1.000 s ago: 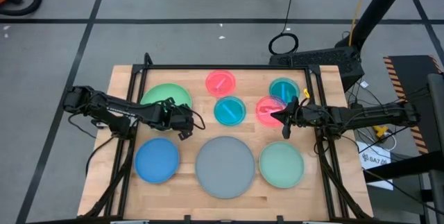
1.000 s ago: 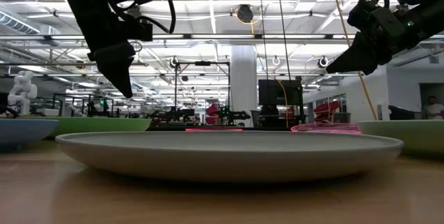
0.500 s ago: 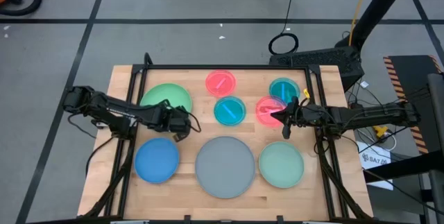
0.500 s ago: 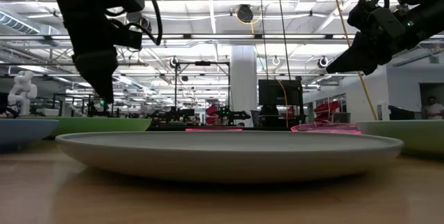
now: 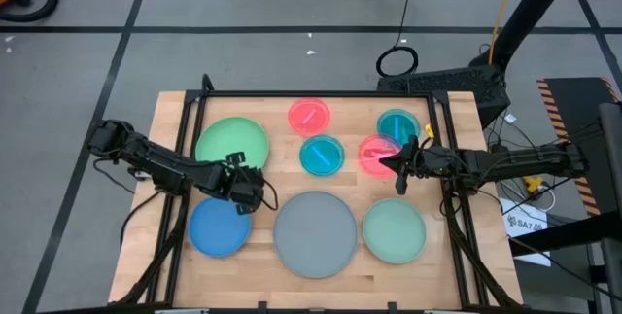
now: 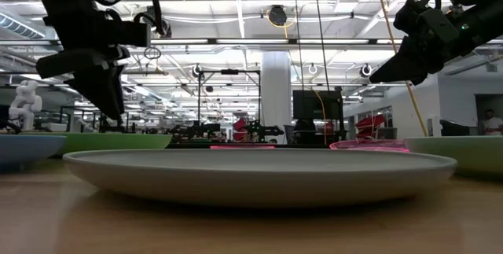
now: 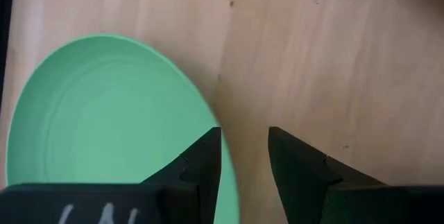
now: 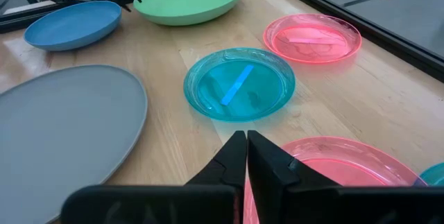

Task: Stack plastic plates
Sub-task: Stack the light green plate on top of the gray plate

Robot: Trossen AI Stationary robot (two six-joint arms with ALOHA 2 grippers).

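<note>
The left gripper hangs above the wooden table, between the green plate and the blue plate, its fingers spread a little with nothing between them. The right gripper hovers at the edge of a pink plate, fingers pressed together and empty. The big grey plate lies at the front middle, the pale green plate beside it. Another pink plate and two teal plates lie farther back.
</note>
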